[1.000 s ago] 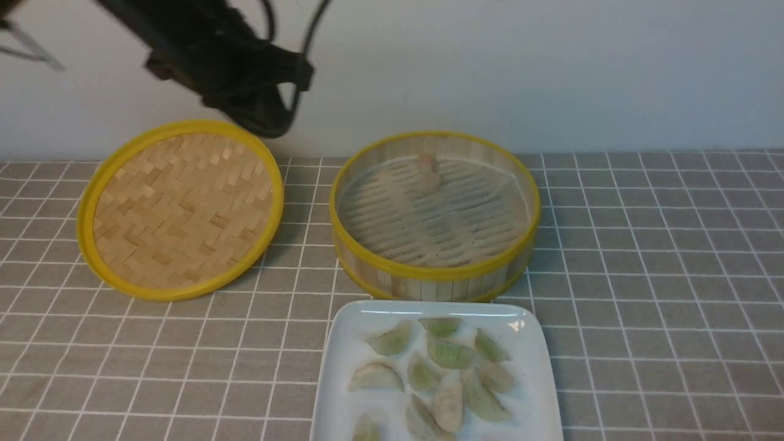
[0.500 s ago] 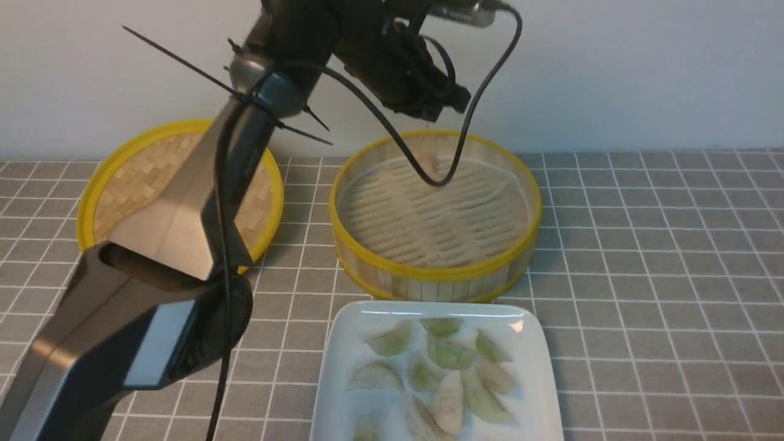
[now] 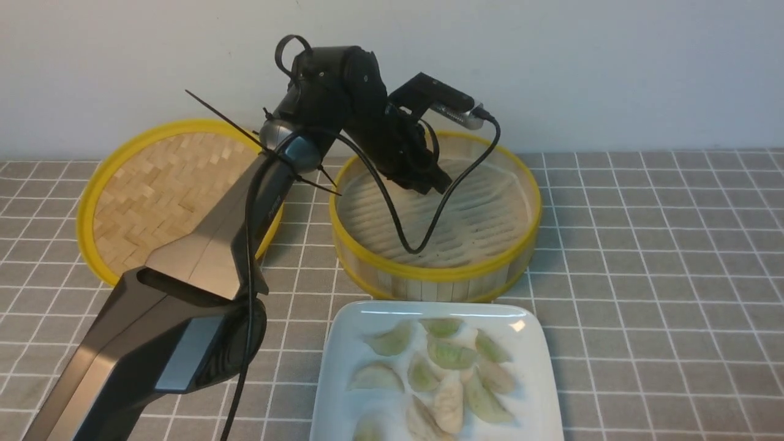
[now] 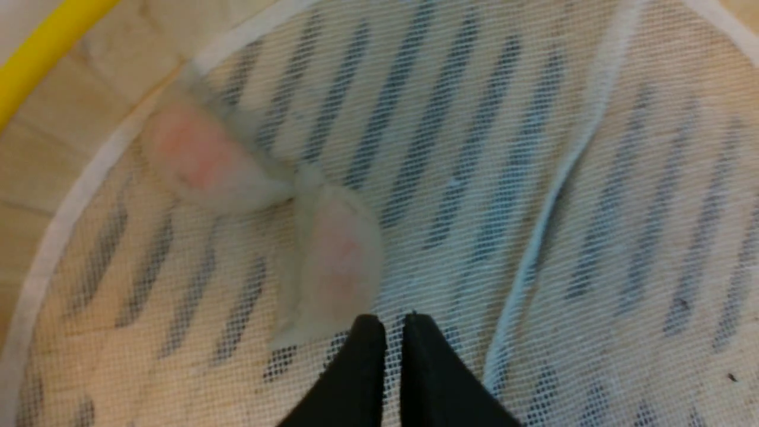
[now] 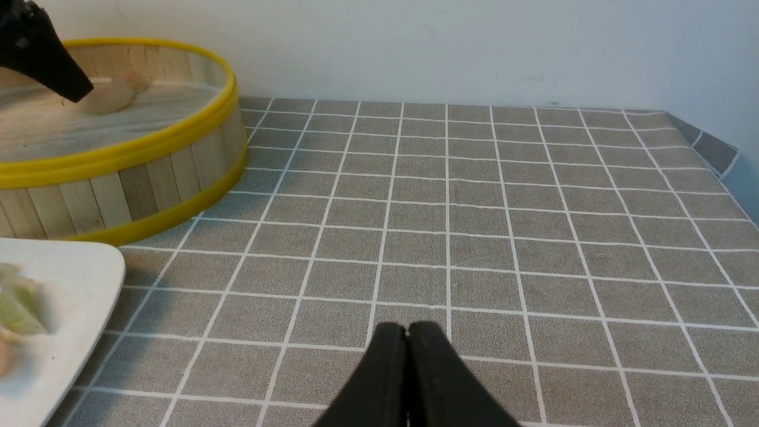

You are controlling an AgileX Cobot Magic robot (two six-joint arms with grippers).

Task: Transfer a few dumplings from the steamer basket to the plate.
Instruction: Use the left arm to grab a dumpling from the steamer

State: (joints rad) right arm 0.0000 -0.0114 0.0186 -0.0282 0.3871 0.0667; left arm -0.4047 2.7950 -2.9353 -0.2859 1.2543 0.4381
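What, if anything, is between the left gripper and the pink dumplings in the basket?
Nothing visible is. The left gripper hangs right beside the nearer dumpling, with only bare mesh liner around them.

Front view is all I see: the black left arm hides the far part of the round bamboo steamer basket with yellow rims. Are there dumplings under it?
Observer: Yes. The left wrist view shows two small pale pinkish crescent dumplings, touching each other, on the white mesh liner near the steamer basket wall.
Operator: Does the left gripper hold one?
Observer: No. Its black jaws are parted by a narrow slit, empty, tips close beside the nearer dumpling.
Operator: And the right gripper?
Observer: Shut, empty, over the grey checked tablecloth, apart from the basket.
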